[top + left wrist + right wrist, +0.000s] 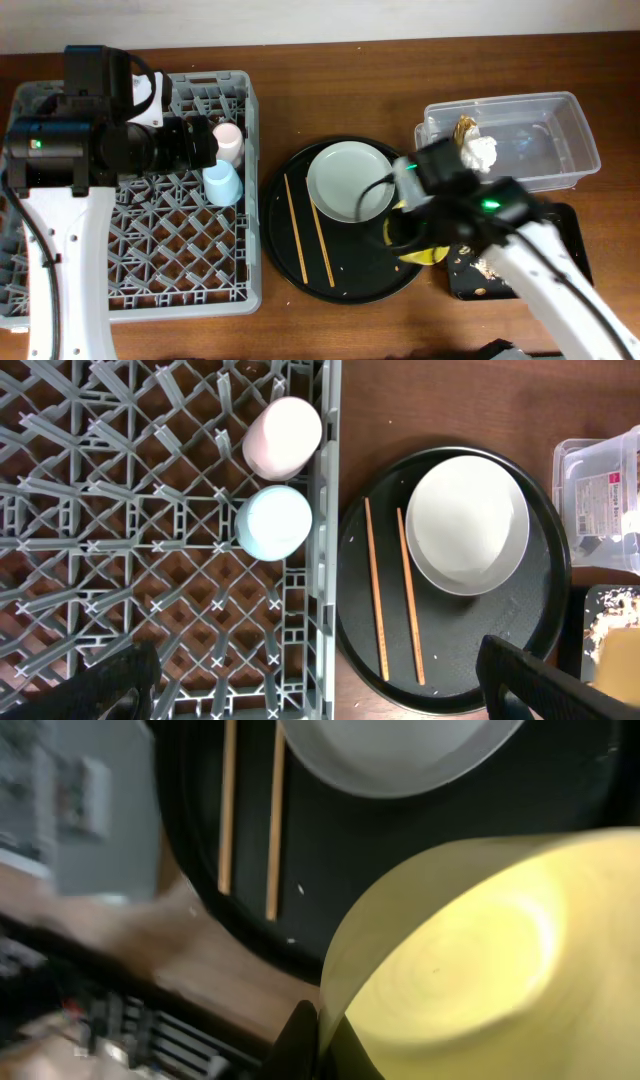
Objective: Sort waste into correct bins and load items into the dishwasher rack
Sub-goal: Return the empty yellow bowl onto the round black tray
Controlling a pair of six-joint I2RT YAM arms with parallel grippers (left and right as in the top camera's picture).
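Note:
My right gripper point(408, 228) is shut on the rim of the yellow bowl point(428, 256), holding it tilted over the right edge of the round black tray; the right wrist view shows the bowl point(480, 950) pinched at the fingers point(320, 1042). My left gripper point(200, 145) is open and empty above the grey dishwasher rack point(140, 250), its fingers point(320, 680) spread wide. The pink cup point(229, 140) and the light-blue cup point(222, 183) stand in the rack. The plate point(350, 180) and two chopsticks point(308, 232) lie on the round tray.
The round black tray point(300, 270) sits mid-table. The clear tub point(540, 140) at the back right holds the white napkin point(482, 153) and the gold wrapper point(465, 128). The black rectangular tray point(570, 240) at the right holds food scraps point(470, 265).

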